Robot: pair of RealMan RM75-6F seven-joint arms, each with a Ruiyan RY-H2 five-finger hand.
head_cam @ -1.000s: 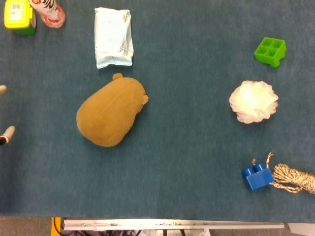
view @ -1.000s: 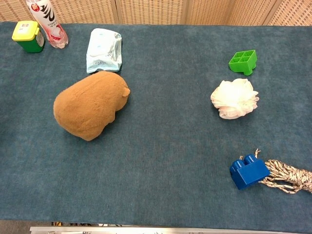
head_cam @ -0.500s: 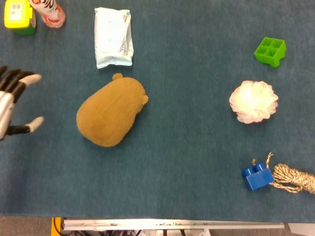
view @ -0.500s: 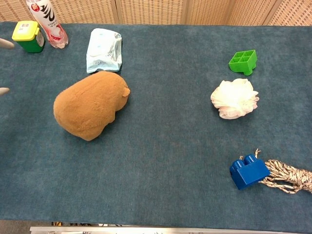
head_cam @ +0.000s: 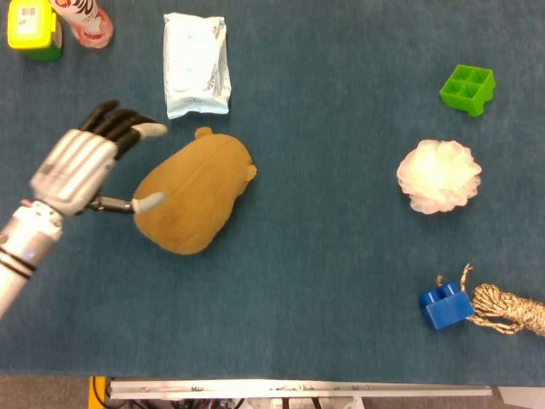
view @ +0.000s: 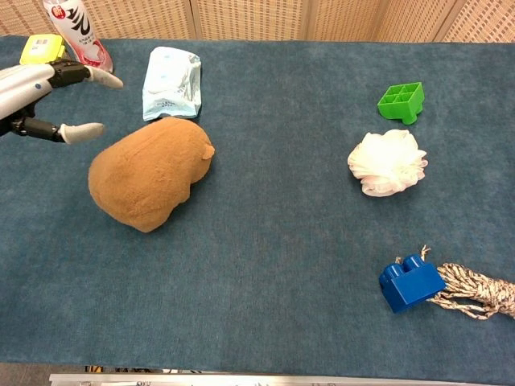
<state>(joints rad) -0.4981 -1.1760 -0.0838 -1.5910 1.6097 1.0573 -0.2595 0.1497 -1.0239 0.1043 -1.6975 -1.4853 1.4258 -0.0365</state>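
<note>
The left hand (head_cam: pixel 81 166) hovered just left of the brown plush toy (head_cam: pixel 194 194), fingers spread and empty, thumb tip over the toy's left edge, forearm angling near-left.

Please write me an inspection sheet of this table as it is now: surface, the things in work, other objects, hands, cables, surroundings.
Surface: blue carpet-like table cover, flat.
Things in work: brown plush toy, lying left of centre, not lifted.
Clutter: wipes pack behind the toy; yellow-lidded green jar and bottle in the far left corner; green block; white bath sponge; blue block touching a rope bundle.
Hands: left hand fingers spread beside the toy, holding nothing; contact cannot be told. Right hand: nothing seen.
Cables: some dark ones below the near table edge, none on the table.
Surroundings: woven screen panels behind the table; metal rail at the near edge.
</note>
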